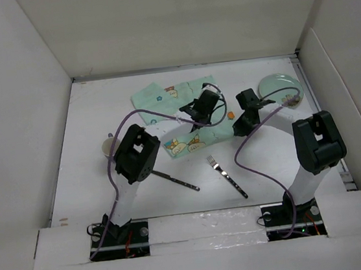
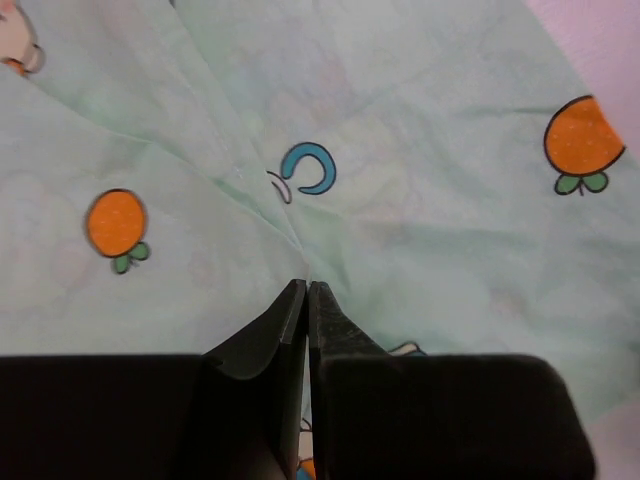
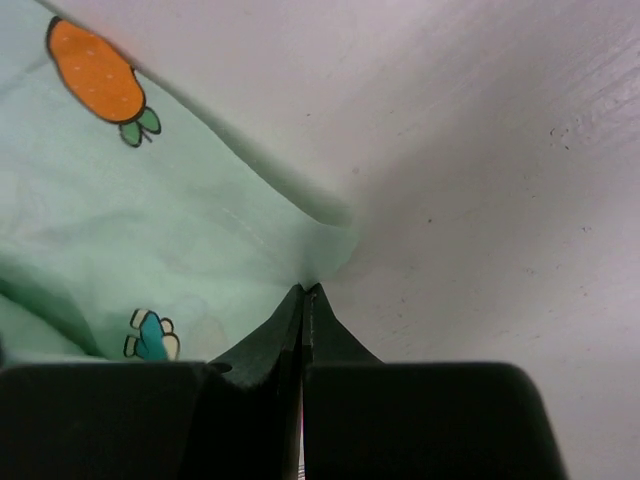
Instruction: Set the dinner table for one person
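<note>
The white dinner table (image 1: 93, 112) carries a mint-green cartoon-printed placemat (image 1: 163, 98), rumpled at the middle back. My left gripper (image 1: 192, 119) is shut, pinching a fold in the middle of the placemat (image 2: 400, 200). My right gripper (image 1: 239, 127) is shut on the placemat's right edge (image 3: 150, 230), where the cloth meets bare table (image 3: 480, 200). A metal fork (image 1: 226, 175) and a dark-handled knife (image 1: 176, 180) lie on the table near the front. A pale green plate (image 1: 280, 90) sits at the back right. A small cup (image 1: 108, 146) stands at the left, partly hidden by the left arm.
White walls enclose the table at the left (image 1: 23, 127), back (image 1: 181, 24) and right (image 1: 351, 89). Purple cables (image 1: 248, 160) loop over both arms.
</note>
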Robot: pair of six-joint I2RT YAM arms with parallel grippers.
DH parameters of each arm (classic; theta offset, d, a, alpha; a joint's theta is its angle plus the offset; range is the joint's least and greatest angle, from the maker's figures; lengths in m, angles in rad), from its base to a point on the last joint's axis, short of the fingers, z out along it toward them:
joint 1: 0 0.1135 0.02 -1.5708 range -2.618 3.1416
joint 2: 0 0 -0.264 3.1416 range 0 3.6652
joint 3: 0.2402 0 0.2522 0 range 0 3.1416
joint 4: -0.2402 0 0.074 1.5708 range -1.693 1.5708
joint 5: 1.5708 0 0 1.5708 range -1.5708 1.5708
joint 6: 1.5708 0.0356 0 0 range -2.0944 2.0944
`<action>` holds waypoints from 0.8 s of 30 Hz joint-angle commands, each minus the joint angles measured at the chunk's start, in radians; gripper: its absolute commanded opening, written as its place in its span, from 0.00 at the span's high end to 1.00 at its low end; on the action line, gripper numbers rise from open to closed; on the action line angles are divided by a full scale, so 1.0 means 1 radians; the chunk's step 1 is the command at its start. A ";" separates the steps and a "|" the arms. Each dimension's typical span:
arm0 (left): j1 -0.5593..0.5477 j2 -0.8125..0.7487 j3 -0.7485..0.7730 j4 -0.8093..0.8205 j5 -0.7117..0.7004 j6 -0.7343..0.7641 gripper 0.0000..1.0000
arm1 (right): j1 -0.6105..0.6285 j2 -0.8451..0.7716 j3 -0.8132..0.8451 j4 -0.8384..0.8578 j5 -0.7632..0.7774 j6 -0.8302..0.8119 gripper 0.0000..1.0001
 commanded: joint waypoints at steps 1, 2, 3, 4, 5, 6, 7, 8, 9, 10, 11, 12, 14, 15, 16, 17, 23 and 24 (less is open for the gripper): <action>0.039 -0.220 -0.021 0.029 0.011 -0.005 1.00 | 0.016 -0.076 0.054 0.023 0.074 -0.049 1.00; 0.039 -0.261 -0.032 0.029 0.013 -0.007 1.00 | 0.016 -0.083 0.056 0.025 0.079 -0.055 1.00; 0.048 -0.277 -0.039 0.032 0.019 -0.005 1.00 | 0.016 -0.089 0.056 0.028 0.088 -0.072 1.00; 0.057 -0.295 -0.062 0.033 0.022 -0.005 1.00 | 0.016 -0.102 0.054 0.029 0.094 -0.075 1.00; 0.057 -0.325 -0.067 0.032 0.032 -0.013 1.00 | 0.016 -0.110 0.057 0.026 0.099 -0.082 1.00; 0.069 -0.339 -0.073 0.012 0.034 -0.020 1.00 | 0.016 -0.121 0.062 0.020 0.106 -0.089 1.00; 0.085 -0.361 -0.081 -0.002 0.033 -0.026 1.00 | 0.016 -0.150 0.066 0.014 0.117 -0.110 1.00; 0.094 -0.413 -0.087 -0.008 0.025 -0.034 1.00 | 0.030 -0.171 0.080 0.003 0.131 -0.125 1.00; 0.108 -0.444 -0.094 -0.011 0.023 -0.036 1.00 | 0.030 -0.197 0.083 -0.001 0.155 -0.139 1.00; 0.138 -0.479 -0.114 -0.007 0.026 -0.034 1.00 | 0.030 -0.225 0.086 0.000 0.163 -0.173 1.00; 0.157 -0.540 -0.122 0.001 0.052 -0.028 1.00 | 0.030 -0.280 0.088 0.008 0.168 -0.188 1.00; 0.174 -0.560 -0.122 -0.007 0.066 -0.013 1.00 | 0.030 -0.305 0.089 0.009 0.165 -0.204 1.00; 0.207 -0.596 -0.087 -0.049 0.063 -0.005 1.00 | 0.030 -0.358 0.095 -0.003 0.163 -0.236 1.00; 0.217 -0.609 -0.075 -0.097 0.057 -0.011 1.00 | 0.030 -0.374 0.115 -0.021 0.157 -0.242 1.00; 0.229 -0.629 -0.072 -0.103 0.054 -0.016 1.00 | 0.030 -0.391 0.123 -0.036 0.163 -0.248 1.00; 0.258 -0.686 -0.084 -0.105 0.066 -0.022 1.00 | 0.040 -0.411 0.125 -0.049 0.172 -0.256 1.00; 0.295 -0.859 -0.113 -0.113 0.031 -0.056 1.00 | 0.040 -0.558 0.147 -0.141 0.174 -0.294 1.00; 0.295 -0.875 -0.104 -0.129 0.026 -0.057 1.00 | 0.040 -0.579 0.175 -0.152 0.171 -0.303 1.00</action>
